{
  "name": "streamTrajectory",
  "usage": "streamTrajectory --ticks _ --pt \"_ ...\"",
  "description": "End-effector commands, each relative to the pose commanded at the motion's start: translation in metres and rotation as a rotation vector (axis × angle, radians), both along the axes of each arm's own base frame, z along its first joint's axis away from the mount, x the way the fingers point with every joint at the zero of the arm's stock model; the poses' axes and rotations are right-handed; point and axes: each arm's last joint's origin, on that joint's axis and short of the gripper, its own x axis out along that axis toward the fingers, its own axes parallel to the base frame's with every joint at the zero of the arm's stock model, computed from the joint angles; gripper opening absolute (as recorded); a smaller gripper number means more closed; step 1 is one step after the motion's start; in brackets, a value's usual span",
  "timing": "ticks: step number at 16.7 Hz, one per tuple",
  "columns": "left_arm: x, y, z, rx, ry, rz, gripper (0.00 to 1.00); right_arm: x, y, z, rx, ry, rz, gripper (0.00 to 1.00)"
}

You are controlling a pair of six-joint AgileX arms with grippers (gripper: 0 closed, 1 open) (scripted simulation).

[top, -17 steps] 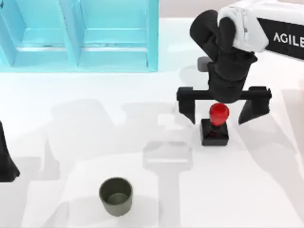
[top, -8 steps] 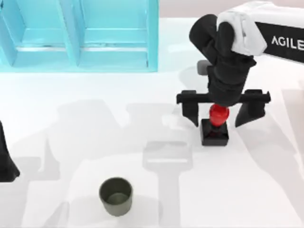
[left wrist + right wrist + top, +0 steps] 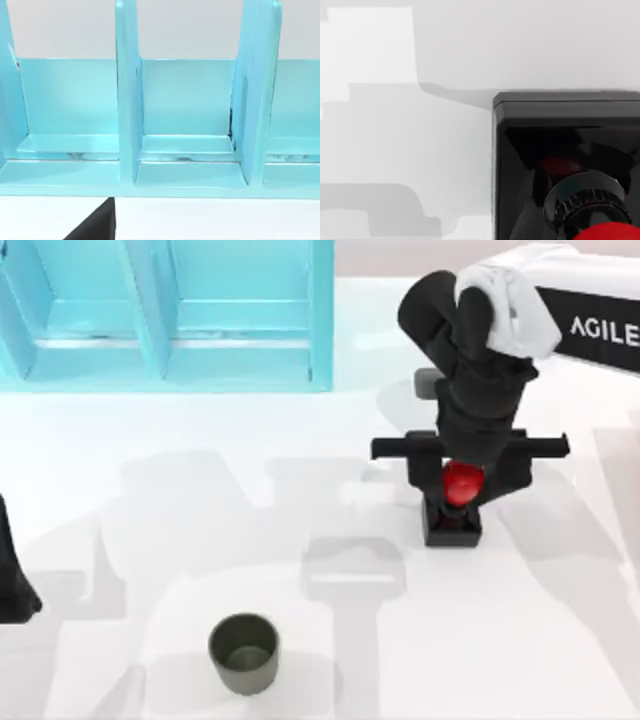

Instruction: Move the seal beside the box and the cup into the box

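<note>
Seal (image 3: pixel 453 510) is standing upright right of centre, red knob pointing up; right gripper (image 3: pixel 461 483) fingers, wide before, are now closing against the knob. Left arm (image 3: pixel 14 580) is idling.

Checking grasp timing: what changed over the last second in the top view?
The right end effector came down over the seal and its fingers drew in from wide apart to sit either side of the red knob. The seal, the cup, the box and the parked left arm at the table's left edge stayed put.
</note>
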Motion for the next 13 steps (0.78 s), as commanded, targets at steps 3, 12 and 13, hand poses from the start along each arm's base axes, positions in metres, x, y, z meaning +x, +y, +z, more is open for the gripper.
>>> streamTrajectory --ticks 3,12,13 --pt "0.000 0.000 0.000 0.000 0.000 0.000 1.00 0.000 0.000 0.000 0.000 0.000 0.000 0.00" --pt "0.000 0.000 0.000 0.000 0.000 0.000 1.00 0.002 -0.006 0.007 0.002 -0.003 -0.001 0.00" --pt "0.000 0.000 0.000 0.000 0.000 0.000 1.00 0.004 -0.014 0.015 0.002 -0.003 0.000 0.00"
